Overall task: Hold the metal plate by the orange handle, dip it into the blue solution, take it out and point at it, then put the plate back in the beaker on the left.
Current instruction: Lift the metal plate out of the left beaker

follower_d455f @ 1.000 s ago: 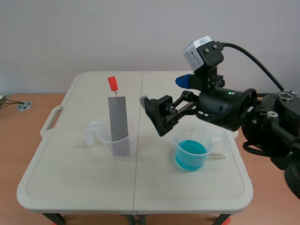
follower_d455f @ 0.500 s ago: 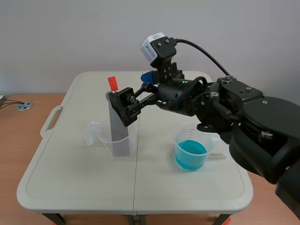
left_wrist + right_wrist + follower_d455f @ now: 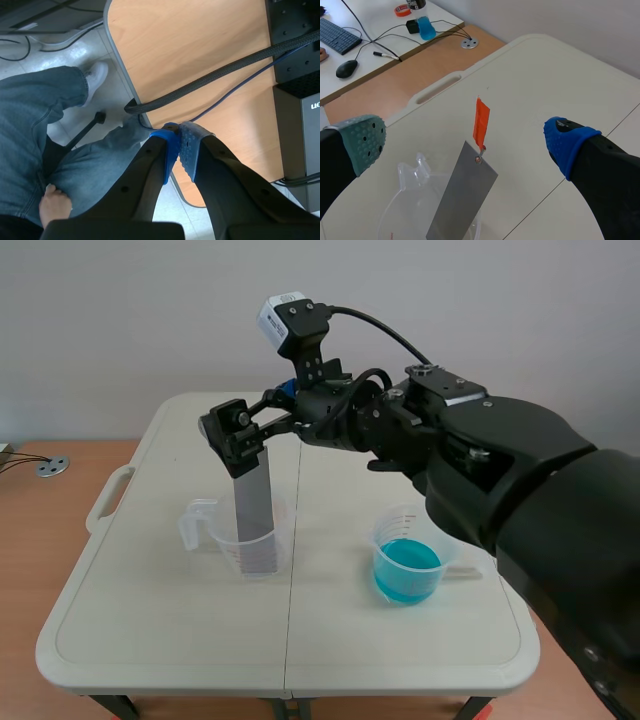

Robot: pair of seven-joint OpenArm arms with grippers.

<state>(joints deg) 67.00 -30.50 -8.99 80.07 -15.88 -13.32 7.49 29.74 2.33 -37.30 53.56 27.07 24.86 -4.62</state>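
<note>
Two right fingers (image 3: 362,142) apart — orange handle (image 3: 481,125) ahead; beaker (image 3: 222,538) marks illegible.

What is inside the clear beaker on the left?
The metal plate stands in the beaker, its orange handle above the rim. The plate covers part of the bottom; no liquid shows.

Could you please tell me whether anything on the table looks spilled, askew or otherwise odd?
Nothing stands out. The metal plate leans in the left beaker, with the open right gripper short of its orange handle. The right beaker stands upright holding the blue solution, with no spill showing.
</note>
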